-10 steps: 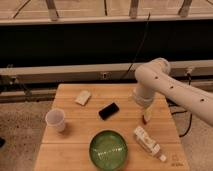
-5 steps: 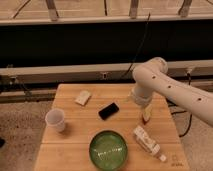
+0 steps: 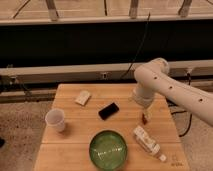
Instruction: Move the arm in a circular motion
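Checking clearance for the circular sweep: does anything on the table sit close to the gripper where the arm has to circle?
Possibly. The gripper at the arm's tip hangs over the table's right half, well above the white bottle lying there. The black phone lies to its left and the green bowl below-left. A low circle could brush them.

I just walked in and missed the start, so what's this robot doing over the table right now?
The white arm reaches in from the right over the wooden table, its hand hanging above the right side, holding nothing. On the table sit a green bowl, a white cup, a black phone, a small packet and a bottle lying flat, all untouched.
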`<state>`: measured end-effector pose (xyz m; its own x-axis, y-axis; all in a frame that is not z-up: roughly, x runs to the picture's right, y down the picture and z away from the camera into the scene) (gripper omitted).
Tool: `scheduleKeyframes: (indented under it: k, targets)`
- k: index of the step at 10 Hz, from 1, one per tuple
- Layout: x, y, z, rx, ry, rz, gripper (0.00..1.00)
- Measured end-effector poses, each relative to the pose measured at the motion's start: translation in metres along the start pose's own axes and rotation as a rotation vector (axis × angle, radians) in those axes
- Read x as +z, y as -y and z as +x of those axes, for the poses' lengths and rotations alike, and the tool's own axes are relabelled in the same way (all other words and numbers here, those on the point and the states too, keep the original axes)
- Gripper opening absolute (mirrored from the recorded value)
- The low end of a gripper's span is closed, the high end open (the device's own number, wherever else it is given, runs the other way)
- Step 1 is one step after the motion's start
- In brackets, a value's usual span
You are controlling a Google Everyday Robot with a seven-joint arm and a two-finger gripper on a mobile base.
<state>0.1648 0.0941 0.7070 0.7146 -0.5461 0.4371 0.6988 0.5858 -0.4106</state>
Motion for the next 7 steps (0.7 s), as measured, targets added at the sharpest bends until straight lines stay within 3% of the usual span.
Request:
scheduleKeyframes:
  k: [7]
  targets:
    - [0.0022, -0.0032, 0.0117, -0.029, -0.006, -0.001, 0.80]
